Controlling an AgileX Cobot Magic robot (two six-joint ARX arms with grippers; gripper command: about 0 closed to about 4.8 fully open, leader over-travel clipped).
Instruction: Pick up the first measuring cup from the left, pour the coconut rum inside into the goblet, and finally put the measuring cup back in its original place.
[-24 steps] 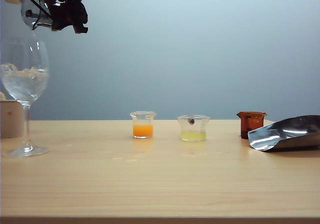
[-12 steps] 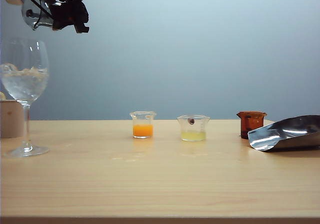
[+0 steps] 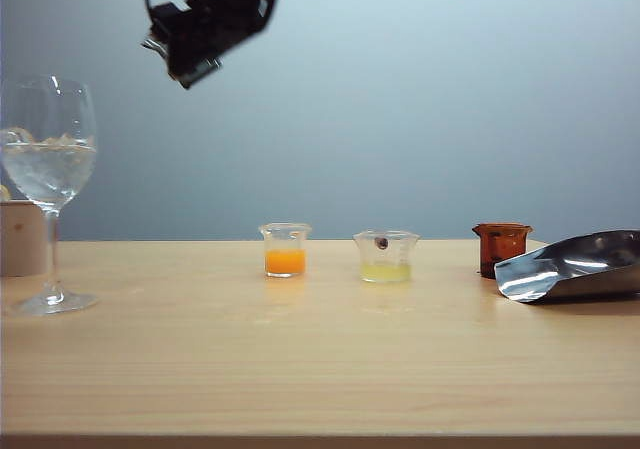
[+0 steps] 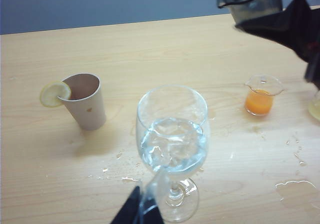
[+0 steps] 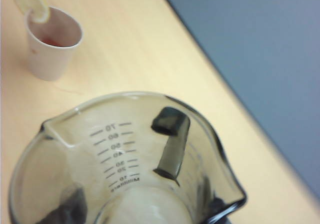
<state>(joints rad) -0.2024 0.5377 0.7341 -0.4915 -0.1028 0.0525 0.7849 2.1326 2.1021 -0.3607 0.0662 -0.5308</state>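
Observation:
The measuring cup (image 5: 135, 179) is smoky grey with printed markings and looks empty. My right gripper (image 5: 120, 169) is shut on it, and a dark pad (image 5: 170, 141) shows through its wall. In the exterior view that gripper (image 3: 205, 24) hangs high, up and to the right of the goblet (image 3: 48, 159). The left wrist view shows the held cup (image 4: 252, 4) at the far edge. The goblet (image 4: 172, 134) stands upright holding ice and clear coconut rum (image 4: 172, 146). My left gripper (image 4: 141, 211) hangs high near the goblet, its dark fingers together, holding nothing.
On the table stand a cup of orange liquid (image 3: 285, 250), a cup of pale yellow liquid (image 3: 386, 257) and an amber cup (image 3: 501, 247). A silver scoop (image 3: 575, 267) lies at the right. A paper cup with a lemon slice (image 4: 85, 102) stands by the goblet. Spilled drops (image 4: 295, 186) wet the wood.
My right gripper has swung to the right with the measuring cup, away from above the goblet, and its wrist has rolled. The left arm has not moved.

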